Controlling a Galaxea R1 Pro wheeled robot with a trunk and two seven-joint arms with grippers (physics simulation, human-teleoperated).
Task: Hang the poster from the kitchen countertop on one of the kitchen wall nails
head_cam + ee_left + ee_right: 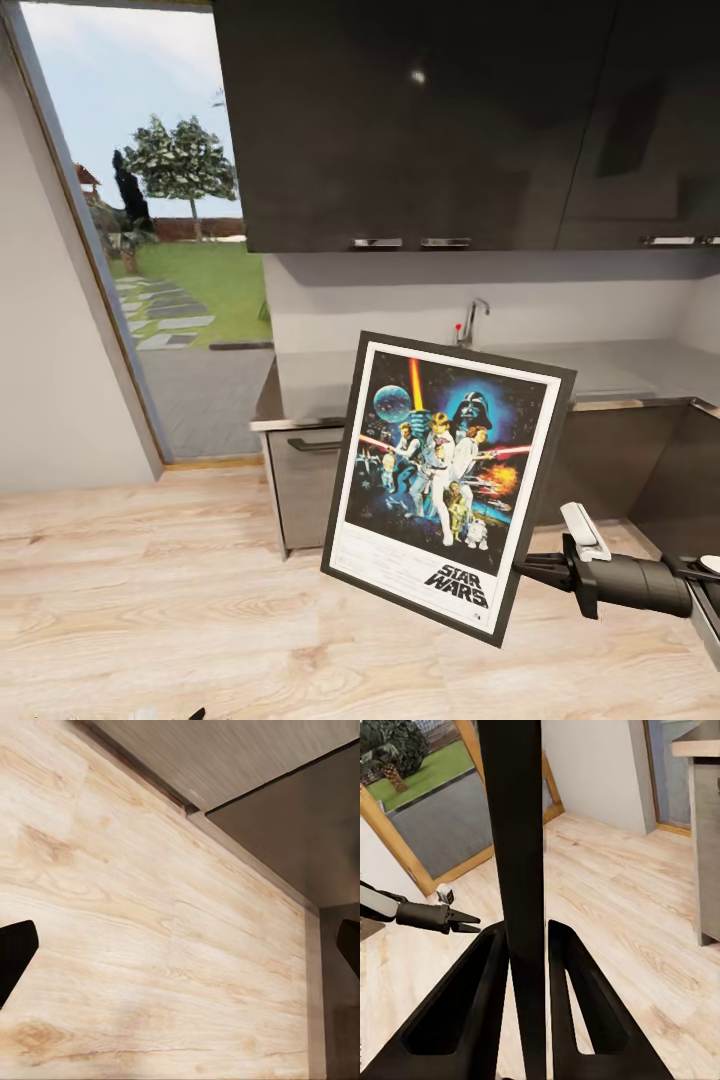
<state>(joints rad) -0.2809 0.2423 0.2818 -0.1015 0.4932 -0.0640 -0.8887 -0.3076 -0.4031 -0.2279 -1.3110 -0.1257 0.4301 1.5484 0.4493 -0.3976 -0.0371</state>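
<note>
The black-framed Star Wars poster [447, 480] hangs upright and slightly tilted in the air in front of the lower cabinets. My right gripper [532, 570] is shut on its lower right frame edge. In the right wrist view the frame [516, 832] runs edge-on between the two fingers of the right gripper [526, 937]. My left gripper [180, 952] is open, its fingertips [15, 956] far apart over the wood floor, holding nothing. The grey kitchen countertop [630, 365] with its chrome tap [472, 318] lies behind the poster. The wall nails are out of view.
Dark upper cabinets [420, 120] hang above the countertop, and dark lower cabinets [305, 480] stand beneath it. A tall glass opening [170, 220] to the garden is at the left beside a plain grey wall [50, 350]. Light wood floor [150, 600] spreads in front.
</note>
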